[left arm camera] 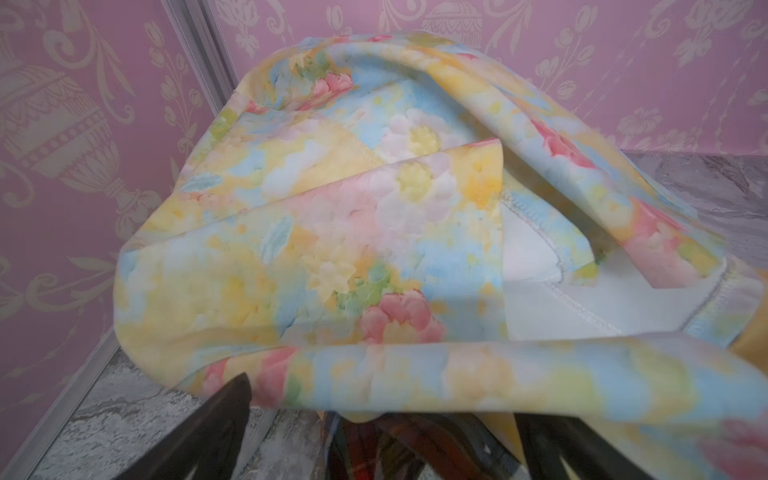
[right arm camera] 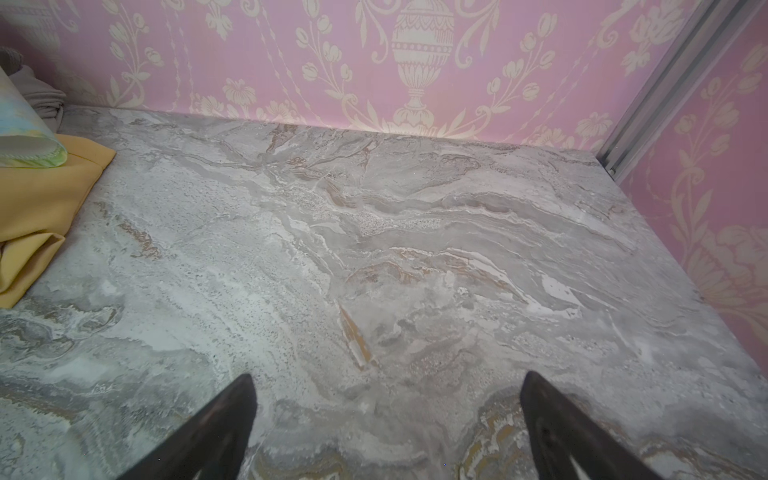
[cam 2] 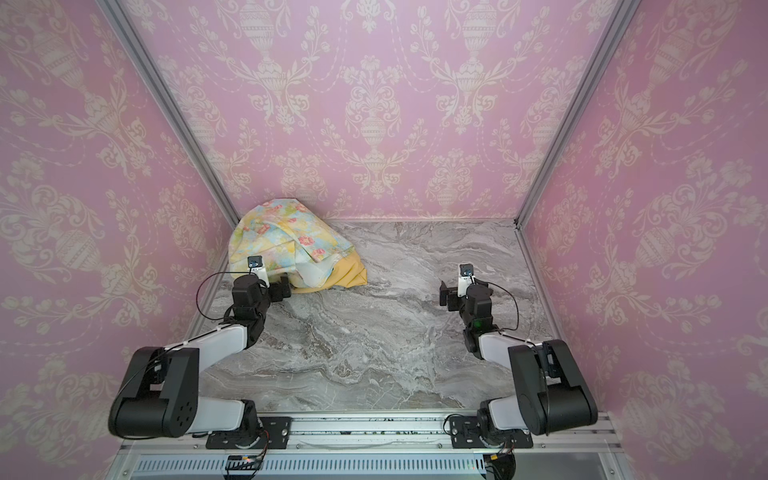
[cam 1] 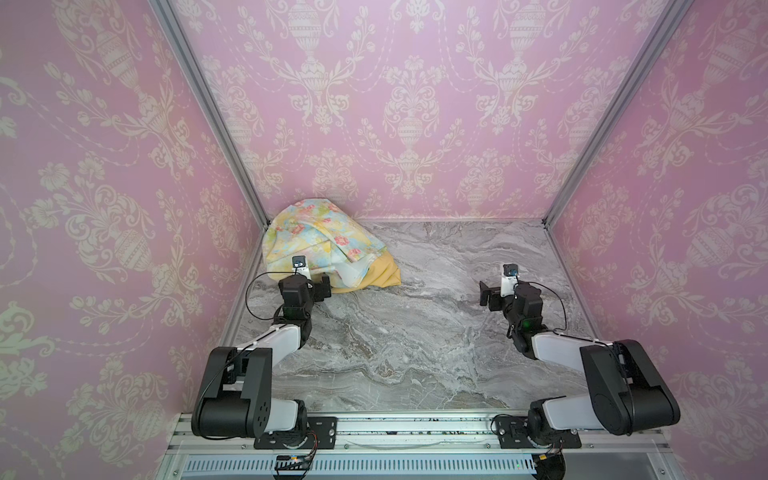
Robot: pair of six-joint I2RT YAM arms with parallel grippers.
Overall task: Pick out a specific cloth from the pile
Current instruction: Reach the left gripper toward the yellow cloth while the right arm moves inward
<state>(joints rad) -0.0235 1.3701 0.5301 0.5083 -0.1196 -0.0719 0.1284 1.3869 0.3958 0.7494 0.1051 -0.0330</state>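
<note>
The pile (cam 1: pixel 320 241) (cam 2: pixel 286 241) is heaped in the back left corner, mostly a pastel floral cloth (left arm camera: pixel 332 249) with a white underside. The mustard-yellow cloth (cam 1: pixel 386 272) (cam 2: pixel 353 276) (right arm camera: pixel 37 195) sticks out from under the pile's right side. My left gripper (cam 1: pixel 325 287) (cam 2: pixel 285 288) (left arm camera: pixel 384 399) is open at the pile's near edge. A floral fold lies across its gap and hides one fingertip in the left wrist view. My right gripper (cam 1: pixel 484 293) (cam 2: pixel 444 293) (right arm camera: pixel 386 376) is open above bare table, well right of the pile.
The marble table (cam 1: pixel 436 332) (cam 2: pixel 395 332) is boxed in by pink papered walls with aluminium posts at the back corners. A dark plaid cloth (left arm camera: pixel 386 453) shows under the floral fold. A greyish cloth (right arm camera: pixel 41 93) lies behind the pile by the back wall.
</note>
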